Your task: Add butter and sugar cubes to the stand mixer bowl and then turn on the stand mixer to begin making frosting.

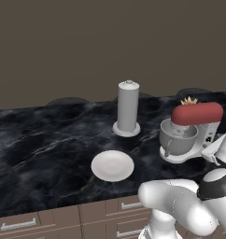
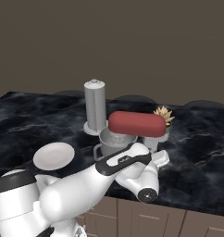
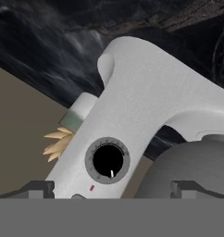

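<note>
The stand mixer [image 1: 197,113] stands at the counter's right, red head down over its grey metal bowl [image 1: 178,139]. In the hand view its white body [image 3: 146,106] is very close, with a round black dial [image 3: 107,160] straight ahead and the bowl's side [image 3: 192,166] at lower right. My gripper [image 3: 113,190] is open, its two tips wide apart on either side of the dial and not touching it. In the right base view my hand [image 2: 155,159] sits at the mixer's near side. The butter and sugar cubes are hidden; I cannot see into the bowl.
A flat white plate [image 1: 112,165] lies bare on the dark marble counter [image 1: 45,144], left of the mixer. Behind it stands a tall grey cylinder [image 1: 128,108]. A small spiky potted plant [image 2: 163,114] is behind the mixer. Drawers run below the counter's front edge.
</note>
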You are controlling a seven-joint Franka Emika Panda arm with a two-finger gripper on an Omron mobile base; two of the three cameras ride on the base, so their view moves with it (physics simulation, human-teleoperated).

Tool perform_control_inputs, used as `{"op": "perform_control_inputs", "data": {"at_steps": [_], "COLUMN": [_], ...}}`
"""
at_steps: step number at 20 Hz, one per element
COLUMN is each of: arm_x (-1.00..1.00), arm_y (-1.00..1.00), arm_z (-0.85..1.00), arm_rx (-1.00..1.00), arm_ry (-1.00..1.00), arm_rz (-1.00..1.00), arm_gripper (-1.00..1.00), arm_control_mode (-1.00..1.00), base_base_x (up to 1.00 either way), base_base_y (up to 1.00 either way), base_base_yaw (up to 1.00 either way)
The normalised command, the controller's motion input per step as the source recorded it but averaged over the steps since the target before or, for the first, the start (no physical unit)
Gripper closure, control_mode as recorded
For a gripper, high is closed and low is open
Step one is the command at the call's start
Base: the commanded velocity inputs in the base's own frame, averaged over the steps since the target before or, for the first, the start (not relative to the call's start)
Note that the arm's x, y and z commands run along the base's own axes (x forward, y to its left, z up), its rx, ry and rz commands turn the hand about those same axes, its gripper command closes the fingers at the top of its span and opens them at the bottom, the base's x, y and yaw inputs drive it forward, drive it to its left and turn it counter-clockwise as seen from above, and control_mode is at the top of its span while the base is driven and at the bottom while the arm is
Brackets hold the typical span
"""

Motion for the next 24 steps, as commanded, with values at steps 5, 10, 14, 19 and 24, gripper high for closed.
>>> {"op": "perform_control_inputs", "data": {"at_steps": [5, 10, 14, 19, 24], "arm_x": [0.11, 0.11, 0.06, 0.00, 0.00], "arm_y": [0.04, 0.04, 0.01, 0.00, 0.00], "arm_z": [0.00, -0.01, -0.03, -0.08, -0.07], "arm_rx": [0.00, 0.00, 0.00, 0.00, 0.00], "arm_ry": [0.00, 0.00, 0.00, 0.00, 0.00], "arm_rz": [-0.01, -0.01, -0.01, 0.00, 0.00], "arm_gripper": [-1.00, -1.00, -1.00, -1.00, -1.00], "arm_control_mode": [-1.00, -1.00, -1.00, -1.00, -1.00], "base_base_x": [0.00, 0.00, 0.00, 0.00, 0.00], "base_base_y": [0.00, 0.00, 0.00, 0.00, 0.00], "base_base_yaw": [0.00, 0.00, 0.00, 0.00, 0.00]}}
